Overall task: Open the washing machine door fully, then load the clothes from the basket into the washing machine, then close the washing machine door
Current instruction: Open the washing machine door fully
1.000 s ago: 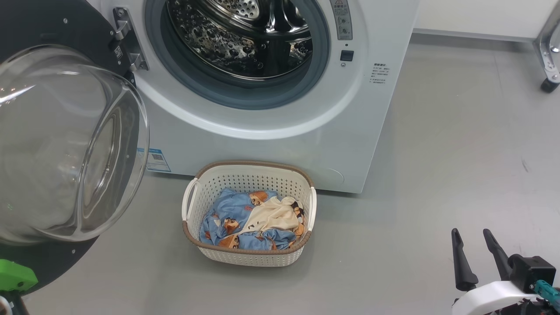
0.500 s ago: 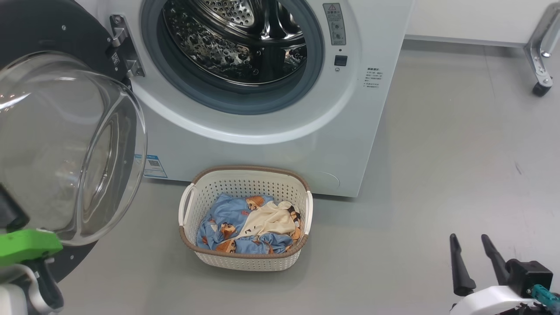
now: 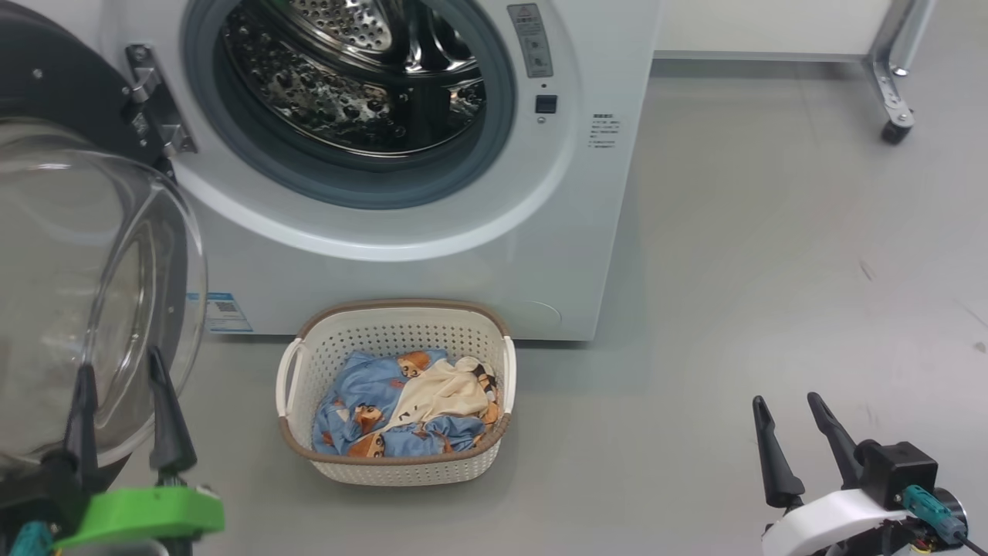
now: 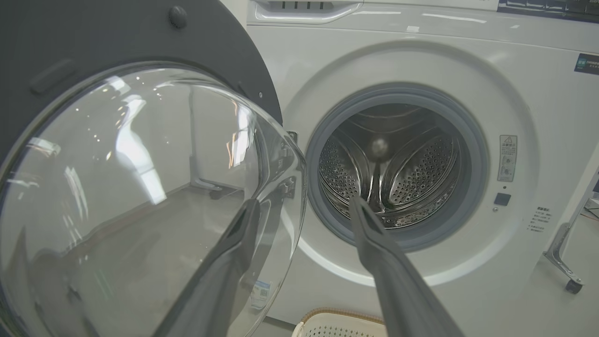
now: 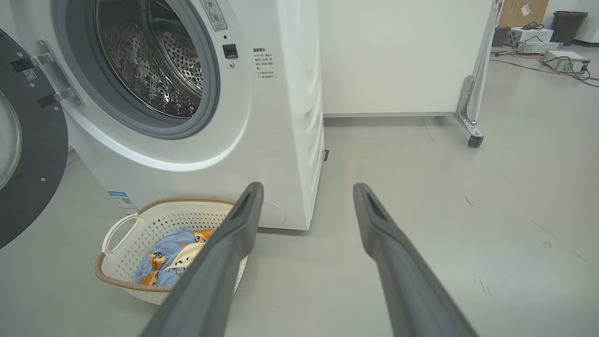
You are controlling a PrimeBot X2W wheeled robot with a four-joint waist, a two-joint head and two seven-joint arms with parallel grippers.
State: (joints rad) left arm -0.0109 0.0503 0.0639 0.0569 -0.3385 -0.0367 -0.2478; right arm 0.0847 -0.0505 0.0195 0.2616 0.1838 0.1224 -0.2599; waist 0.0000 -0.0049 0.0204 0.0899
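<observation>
The washing machine [image 3: 401, 255] stands with its steel drum [image 3: 347, 77] exposed. Its door [image 3: 85, 286], black rim and bulging glass bowl, hangs swung out to the left on its hinge [image 3: 150, 104]. The basket [image 3: 397, 390] sits on the floor in front of the machine, holding light blue and cream clothes [image 3: 405, 405]. My left gripper [image 3: 120, 371] is open at the lower left, just in front of the glass bowl, holding nothing. In the left wrist view its fingers [image 4: 234, 252] frame the door [image 4: 131, 187] and the drum [image 4: 398, 173]. My right gripper [image 3: 787, 401] is open and empty over bare floor, right of the basket [image 5: 159, 243].
Grey floor [image 3: 733, 270] spreads to the right of the machine. A metal frame leg on a caster [image 3: 894, 131] stands at the far right, by a white wall panel. Boxes and cables [image 5: 552, 56] lie far off in the right wrist view.
My left gripper has opened and risen into the head view at the lower left, in front of the door's glass. The camera has turned rightward, shifting the scene left. The right gripper stays open.
</observation>
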